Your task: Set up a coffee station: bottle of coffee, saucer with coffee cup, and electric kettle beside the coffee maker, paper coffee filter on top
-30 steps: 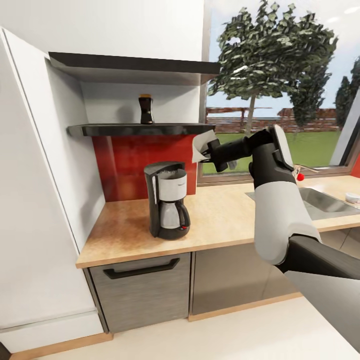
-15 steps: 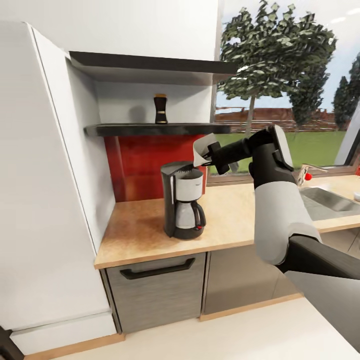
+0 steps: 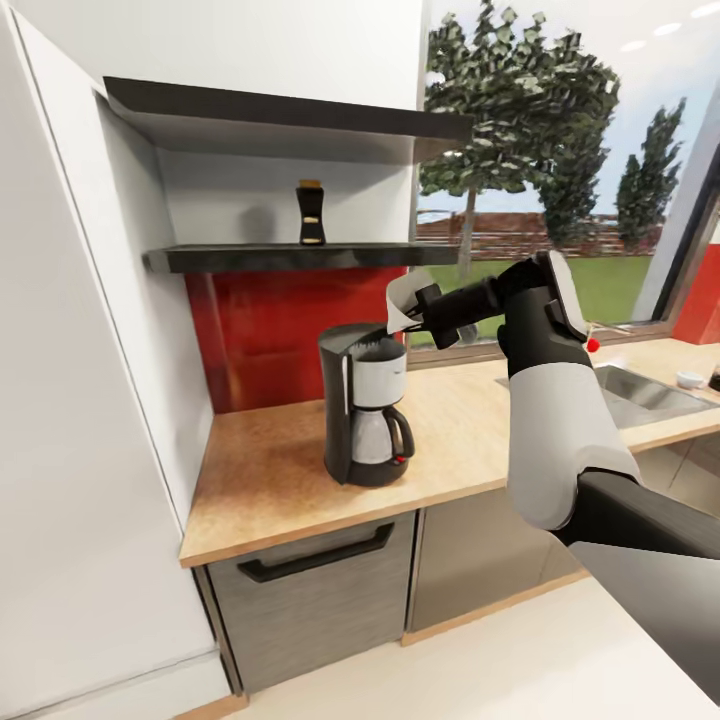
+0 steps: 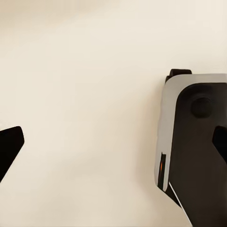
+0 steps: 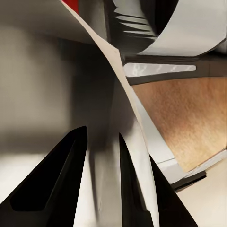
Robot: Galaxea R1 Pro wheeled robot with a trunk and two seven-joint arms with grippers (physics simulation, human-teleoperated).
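1. Now the right arm reaches forward from the 4 o'clock corner of the head view, its white forearm rising to a bent black wrist, then pointing toward 9 o'clock.
2. At its tip the right gripper (image 3: 413,303) is clamped on the paper coffee filter (image 3: 400,297), whose white sheet fans out past the fingers.
3. Seen from the right wrist, the filter (image 5: 124,118) runs between the two dark fingers (image 5: 52,182) as a pale curved sheet.
4. Just at 7 o'clock of the held filter stands the coffee maker (image 3: 362,405); the paper's lower edge hangs just above its open top at the right rim, and whether they touch I cannot tell.
5. Beneath it the kitchen countertop (image 3: 280,470) carries the machine near the red back wall.
6. Up at 11 o'clock from the gripper, the bottle of coffee (image 3: 311,212) stands upright on the kitchen shelf (image 3: 250,259), well apart from the hand.
7. From the left wrist, the left gripper (image 4: 113,142) has its dark fingertips wide apart over a plain cream floor (image 4: 85,94), holding nothing.
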